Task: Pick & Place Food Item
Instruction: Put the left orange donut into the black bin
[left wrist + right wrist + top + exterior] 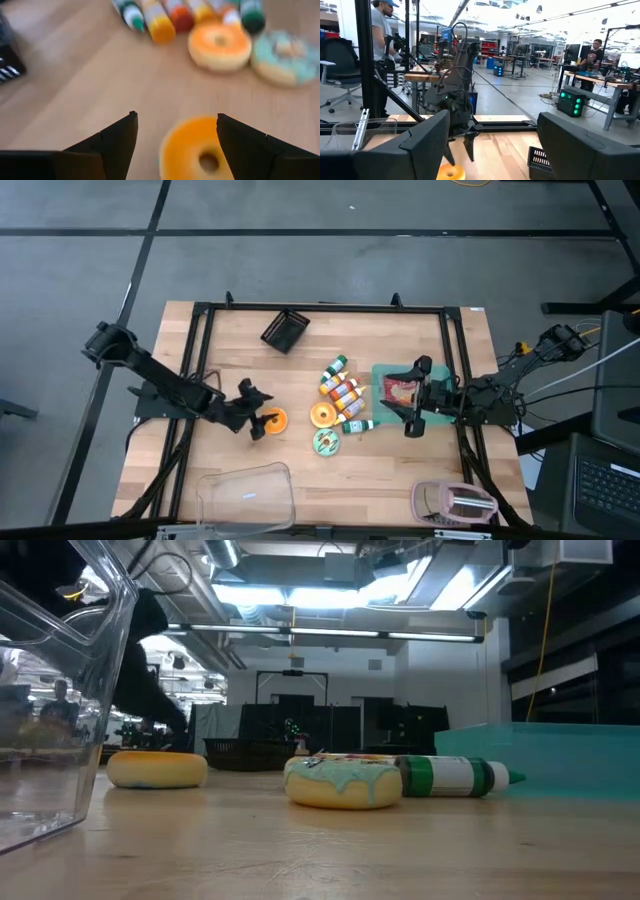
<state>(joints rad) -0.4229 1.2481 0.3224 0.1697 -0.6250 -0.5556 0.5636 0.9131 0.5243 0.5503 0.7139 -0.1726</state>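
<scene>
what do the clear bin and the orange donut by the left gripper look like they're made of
Clear bin: looks like rigid transparent plastic, glossy; the table shows through its walls and its rim catches light.
Orange donut: probably a toy, foam or soft plastic; flat, even orange colour with a matte surface. Whether it is soft or hard cannot be told.

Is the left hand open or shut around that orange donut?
Open. In the left wrist view the left hand has its two dark fingers spread apart, with the orange donut between them and not yet gripped.
</scene>
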